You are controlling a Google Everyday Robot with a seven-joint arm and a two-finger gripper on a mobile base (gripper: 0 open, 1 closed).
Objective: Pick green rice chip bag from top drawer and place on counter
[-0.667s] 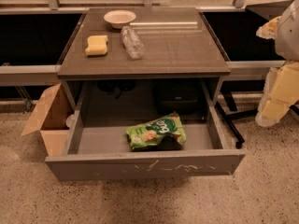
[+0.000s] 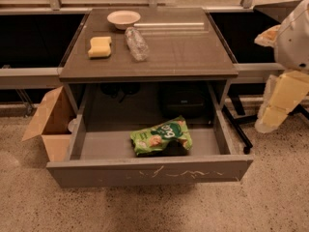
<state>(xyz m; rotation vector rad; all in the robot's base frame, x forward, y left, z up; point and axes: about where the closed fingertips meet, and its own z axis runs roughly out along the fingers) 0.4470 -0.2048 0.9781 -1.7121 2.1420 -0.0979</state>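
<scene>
At the right edge of the frame our gripper [image 2: 279,105] hangs beside the table, pale cream and blocky, well apart from everything. It is fully open. The green rice chip bag [image 2: 161,136] lies in the open top drawer [image 2: 149,170], lower centre, near the front panel.

We judge the bag to be the main risk. Its crinkled, glossy film looks puffed and uneven, so it could slip or fold away under a pinch. A low approach could also knock the drawer's scratched grey front.

The tabletop [image 2: 183,52] is smooth, dark and slightly glossy. A soft yellow sponge [image 2: 100,47], a clear bottle [image 2: 136,43] lying on its side and a pale shallow bowl [image 2: 123,19] sit at its upper left. A careless placement there could set the bottle rolling.
</scene>
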